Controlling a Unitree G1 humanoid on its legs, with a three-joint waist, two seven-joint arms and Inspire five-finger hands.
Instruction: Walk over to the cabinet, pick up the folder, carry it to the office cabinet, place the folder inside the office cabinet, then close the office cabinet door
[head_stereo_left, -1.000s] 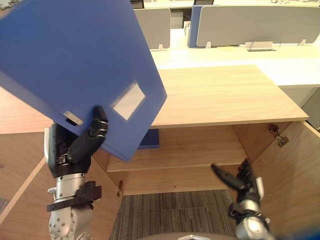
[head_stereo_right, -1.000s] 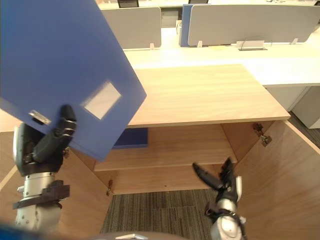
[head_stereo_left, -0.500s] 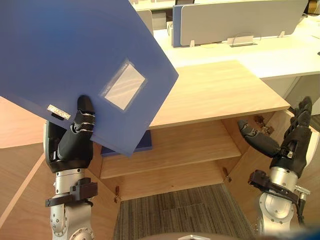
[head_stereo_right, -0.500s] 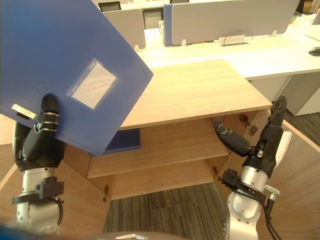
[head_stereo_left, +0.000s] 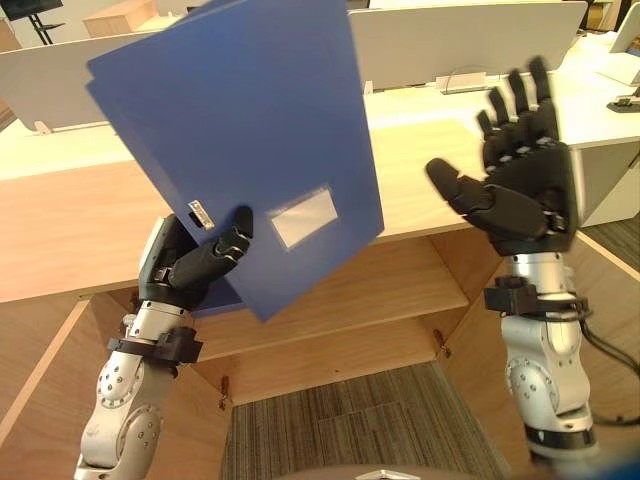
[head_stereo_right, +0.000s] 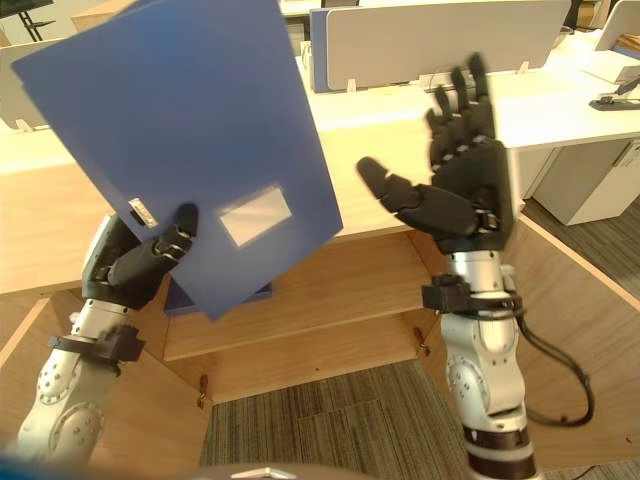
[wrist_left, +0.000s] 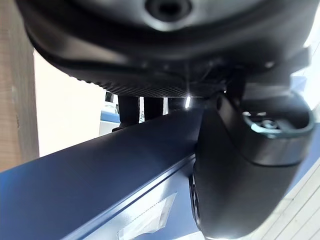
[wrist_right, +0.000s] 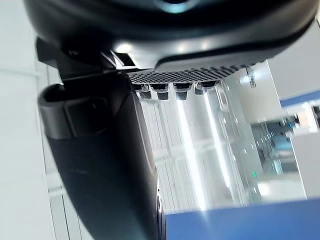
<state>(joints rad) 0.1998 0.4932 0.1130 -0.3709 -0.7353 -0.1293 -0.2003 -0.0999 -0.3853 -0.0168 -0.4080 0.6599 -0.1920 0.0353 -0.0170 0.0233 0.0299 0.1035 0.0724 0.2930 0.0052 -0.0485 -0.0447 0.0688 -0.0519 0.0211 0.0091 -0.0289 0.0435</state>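
Observation:
My left hand (head_stereo_left: 195, 268) is shut on the lower corner of a large blue folder (head_stereo_left: 250, 140), which stands nearly upright above the wooden office cabinet (head_stereo_left: 440, 185). A clear label pocket (head_stereo_left: 304, 215) sits on the folder's face. The thumb (wrist_left: 240, 180) presses on the folder's edge (wrist_left: 100, 180) in the left wrist view. My right hand (head_stereo_left: 520, 180) is raised to the folder's right with its fingers spread and straight, holding nothing. The cabinet stands open below, with a shelf (head_stereo_left: 380, 295) inside and a second blue folder (head_stereo_right: 250, 292) lying on it.
Both cabinet doors hang open, one at the left (head_stereo_left: 40, 400) and one at the right (head_stereo_left: 610, 300). Behind the cabinet is a long white desk (head_stereo_left: 600, 110) with grey divider screens (head_stereo_left: 460, 40). Striped grey carpet (head_stereo_left: 350, 430) covers the floor in front.
My right hand rose from beside the cabinet's right door to chest height with its fingers spread. The folder swung from a steep tilt to nearly upright, and the view shifted.

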